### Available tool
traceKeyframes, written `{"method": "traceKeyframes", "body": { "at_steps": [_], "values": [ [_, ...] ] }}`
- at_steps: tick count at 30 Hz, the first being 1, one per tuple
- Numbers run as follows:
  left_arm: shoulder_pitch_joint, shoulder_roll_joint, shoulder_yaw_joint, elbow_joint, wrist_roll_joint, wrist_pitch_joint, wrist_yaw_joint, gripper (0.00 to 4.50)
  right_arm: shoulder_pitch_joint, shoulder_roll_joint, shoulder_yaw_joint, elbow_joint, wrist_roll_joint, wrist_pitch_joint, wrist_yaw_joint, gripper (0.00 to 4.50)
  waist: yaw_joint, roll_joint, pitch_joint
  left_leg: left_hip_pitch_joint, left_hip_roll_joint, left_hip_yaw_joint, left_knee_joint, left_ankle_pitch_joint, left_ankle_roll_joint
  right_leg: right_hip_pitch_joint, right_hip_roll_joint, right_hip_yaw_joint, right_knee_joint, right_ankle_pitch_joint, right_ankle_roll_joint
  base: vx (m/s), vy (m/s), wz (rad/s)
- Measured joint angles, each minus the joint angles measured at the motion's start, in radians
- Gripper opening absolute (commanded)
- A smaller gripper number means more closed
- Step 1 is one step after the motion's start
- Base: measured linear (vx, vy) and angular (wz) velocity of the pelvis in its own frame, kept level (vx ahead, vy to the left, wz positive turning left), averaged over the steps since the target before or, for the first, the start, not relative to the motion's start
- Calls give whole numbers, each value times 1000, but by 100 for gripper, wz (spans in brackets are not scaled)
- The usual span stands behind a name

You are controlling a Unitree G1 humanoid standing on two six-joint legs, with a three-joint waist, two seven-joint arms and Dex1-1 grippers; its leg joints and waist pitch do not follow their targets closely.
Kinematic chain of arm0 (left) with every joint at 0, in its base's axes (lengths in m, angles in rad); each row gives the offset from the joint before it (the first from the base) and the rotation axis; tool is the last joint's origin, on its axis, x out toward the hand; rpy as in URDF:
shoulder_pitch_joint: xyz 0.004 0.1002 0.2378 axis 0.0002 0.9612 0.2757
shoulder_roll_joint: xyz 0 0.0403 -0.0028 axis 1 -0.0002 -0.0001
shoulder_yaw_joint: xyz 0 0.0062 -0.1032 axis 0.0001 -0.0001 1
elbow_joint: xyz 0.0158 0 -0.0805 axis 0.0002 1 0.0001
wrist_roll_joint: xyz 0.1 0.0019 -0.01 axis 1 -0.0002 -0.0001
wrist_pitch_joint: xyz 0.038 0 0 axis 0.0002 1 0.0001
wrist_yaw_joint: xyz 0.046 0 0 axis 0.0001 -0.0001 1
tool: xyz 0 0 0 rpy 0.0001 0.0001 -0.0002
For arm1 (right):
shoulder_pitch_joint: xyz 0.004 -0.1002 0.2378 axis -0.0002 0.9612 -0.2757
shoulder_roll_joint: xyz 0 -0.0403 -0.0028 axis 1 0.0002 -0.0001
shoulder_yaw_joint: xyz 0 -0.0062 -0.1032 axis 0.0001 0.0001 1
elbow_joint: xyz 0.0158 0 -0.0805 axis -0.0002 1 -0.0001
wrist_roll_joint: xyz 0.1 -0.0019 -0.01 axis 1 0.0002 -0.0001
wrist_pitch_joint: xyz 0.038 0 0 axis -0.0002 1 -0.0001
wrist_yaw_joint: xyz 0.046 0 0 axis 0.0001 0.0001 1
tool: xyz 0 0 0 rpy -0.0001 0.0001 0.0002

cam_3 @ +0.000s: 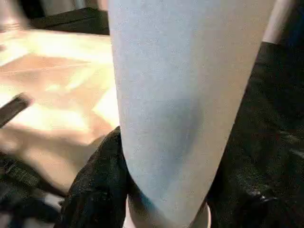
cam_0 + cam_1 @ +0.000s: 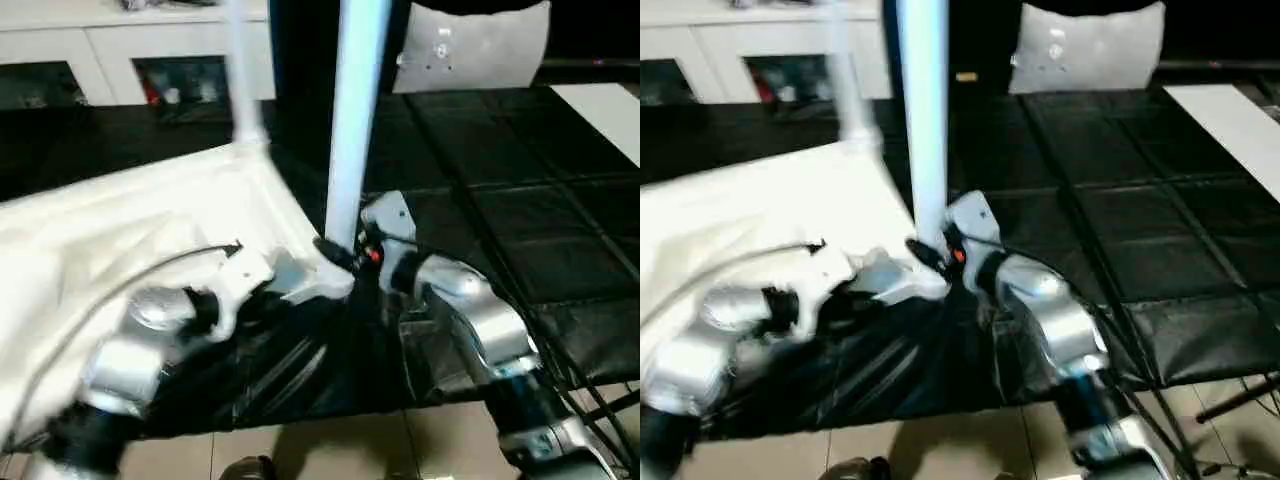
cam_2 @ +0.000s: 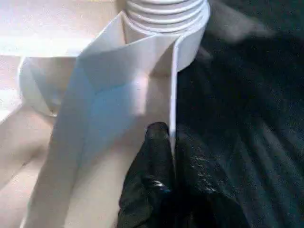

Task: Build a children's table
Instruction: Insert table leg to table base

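At the near edge of the black mat-covered workbench point(image 2: 520, 230), the white table top point(image 2: 120, 230) is seen lying underside up. Its near corner rib is pinched by the closed fingers of the left gripper point(image 3: 159, 142), just below a threaded socket point(image 3: 166, 19). Just beside it, an upright leg point(image 2: 352, 120) standing in that corner is clasped low down by the right gripper point(image 2: 340, 252). Farther back, a second upright leg point(image 2: 245, 70) is seen at the far corner.

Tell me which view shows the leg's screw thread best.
The left wrist view: the thread sits close up, its ridges clear above the socket rim. The eye views show the upright leg from afar, thread unreadable; the right wrist view shows its smooth shaft.
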Motion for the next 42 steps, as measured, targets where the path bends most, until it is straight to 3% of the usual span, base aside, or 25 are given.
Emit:
{"method": "traceKeyframes", "body": {
  "at_steps": [4, 15, 17, 20, 29, 33, 37, 42],
  "values": [
    [15, -61, -38, -78, 38, 89, 109, 0, -31, 31, -26, 59, 0, -2, -54, 188, 1, -15, 0, 1, 2, -1, 0, 0, 0, 1, 2, -2, 1, 0, 0, 0, 0, 0],
    [5, -40, -73, -113, 79, 146, 158, 0, -50, 64, -38, 101, -6, -2, -72, 188, -2, -20, -2, 3, 3, -2, 3, 1, -1, 2, 3, -1, 4, 2, 0, 0, 0, 0],
    [5, -37, -79, -114, 80, 146, 170, 0, -57, 68, -43, 114, -5, -4, -69, 258, -3, -20, -2, 3, 3, -3, 4, 1, -1, 2, 4, -1, 5, 3, 0, 0, 0, 0],
    [12, -39, -82, -120, 84, 140, 183, 0, -48, 77, -50, 176, -5, -8, -74, 264, 4, -19, -1, 0, 4, -3, 6, 1, -1, 1, 4, -1, 5, 4, 0, 0, 0, 0],
    [-19, -9, -88, -95, 54, 135, 167, 0, -25, 51, -36, 235, -28, -53, -40, 360, 16, -19, -1, -2, 4, -3, 8, 2, 0, 1, 4, -2, 5, 4, 0, 0, 0, 0],
    [-35, 12, -89, -50, 34, 71, 136, 0, 22, 12, -37, 194, -20, -89, 20, 386, 35, -19, -1, -2, 4, -4, 9, 2, 1, 0, 4, -2, 5, 4, 1, 0, 0, 0],
    [-47, 70, -88, 6, 24, -37, 72, 0, 85, -37, -35, 140, 2, -114, 104, 421, 43, -19, -1, -3, 4, -4, 10, 3, 2, 0, 4, -3, 7, 4, 1, 0, 0, 0],
    [-86, 159, -101, 104, -22, -178, -86, 0, 139, -148, -36, 78, 29, -183, 247, 444, 67, -18, 0, -3, 3, -4, 14, 4, 3, 0, 2, -3, 12, 4, 1, 0, 0, 0]
  ]
}}
